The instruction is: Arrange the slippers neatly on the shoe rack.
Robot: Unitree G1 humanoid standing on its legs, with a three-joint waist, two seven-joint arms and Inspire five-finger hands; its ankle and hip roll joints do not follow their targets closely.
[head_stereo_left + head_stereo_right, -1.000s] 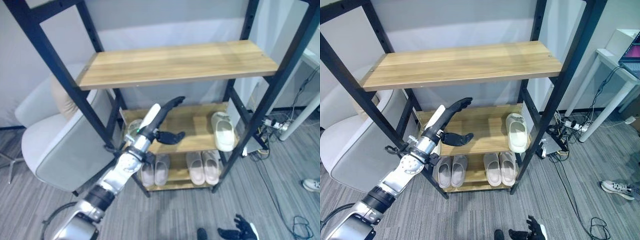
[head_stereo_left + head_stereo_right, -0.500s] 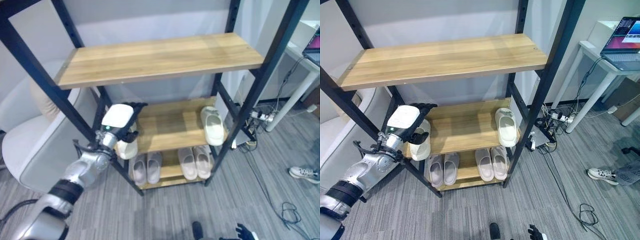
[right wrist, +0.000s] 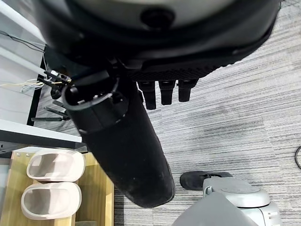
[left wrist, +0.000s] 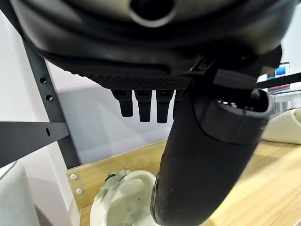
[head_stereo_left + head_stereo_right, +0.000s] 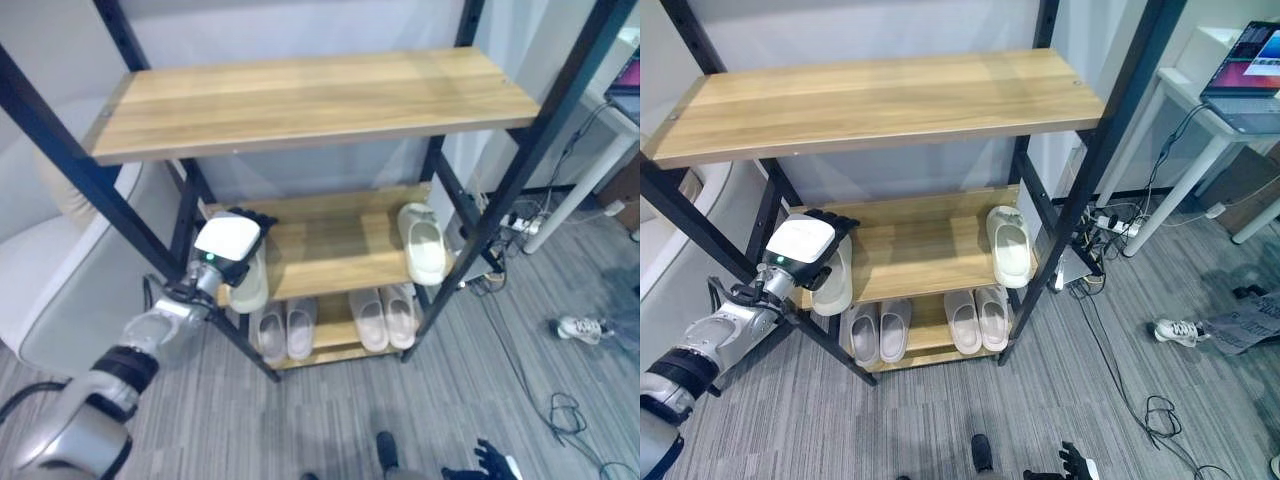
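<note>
A cream slipper (image 5: 250, 285) lies at the left end of the middle shelf (image 5: 330, 262) of the shoe rack, its toe over the front edge. My left hand (image 5: 232, 240) hovers just above it with fingers straight and open; in the left wrist view the slipper (image 4: 123, 207) shows below the thumb (image 4: 207, 155), not held. Its mate (image 5: 422, 243) lies at the shelf's right end. Two pale pairs (image 5: 285, 328) (image 5: 388, 318) sit on the bottom shelf. My right hand (image 5: 1072, 464) hangs open low over the floor.
The rack's black posts (image 5: 515, 170) and wide top shelf (image 5: 310, 95) frame the opening. A white chair (image 5: 60, 290) stands close on the left. A white table (image 5: 1200, 115) with a laptop (image 5: 1252, 65), floor cables and a sneaker (image 5: 578, 327) lie to the right.
My left hand has drawn back from reaching deep over the middle shelf to the left-end slipper. The camera has also shifted.
</note>
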